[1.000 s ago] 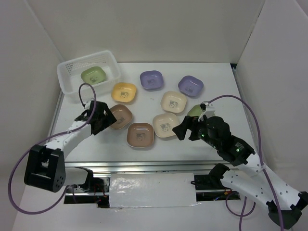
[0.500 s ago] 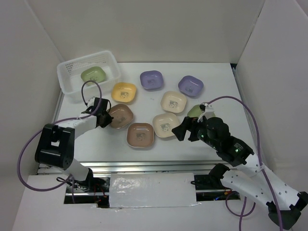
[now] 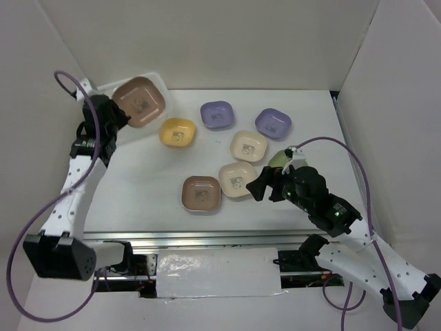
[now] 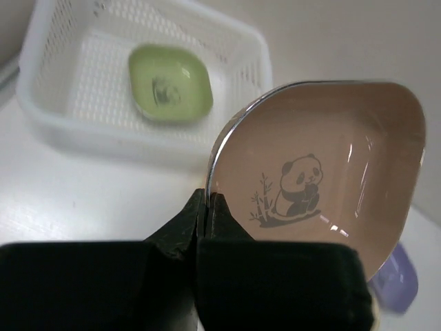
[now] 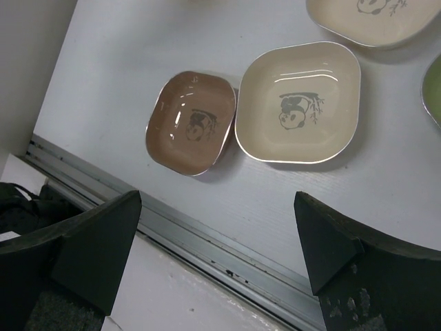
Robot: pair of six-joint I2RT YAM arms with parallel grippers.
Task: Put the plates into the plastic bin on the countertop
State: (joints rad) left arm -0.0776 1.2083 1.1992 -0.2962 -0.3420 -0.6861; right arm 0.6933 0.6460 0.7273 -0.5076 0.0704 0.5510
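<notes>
My left gripper (image 3: pixel 111 114) is shut on the rim of a brown plate (image 3: pixel 140 101), held tilted in the air over the plastic bin (image 3: pixel 167 103). In the left wrist view the fingertips (image 4: pixel 207 205) pinch the edge of this panda-marked plate (image 4: pixel 324 179), and below it a green plate (image 4: pixel 169 84) lies in the bin (image 4: pixel 62 121). My right gripper (image 3: pixel 264 186) hangs open above the countertop (image 3: pixel 138 186), near a cream plate (image 3: pixel 236 179) and a brown plate (image 3: pixel 200 194). From the right wrist, the gripper (image 5: pixel 217 198) holds nothing, with the brown plate (image 5: pixel 189 124) and cream plate (image 5: pixel 300 110) beyond it.
More plates lie on the countertop: yellow (image 3: pixel 177 132), two purple (image 3: pixel 217 114) (image 3: pixel 273 123), another cream (image 3: pixel 248 145), and a green one (image 3: pixel 279 159) partly behind the right arm. A metal rail (image 3: pixel 207 238) runs along the front edge. White walls stand around.
My left gripper shut on the brown plate at the left, then lifted it up and back over the bin. The right arm has stayed still.
</notes>
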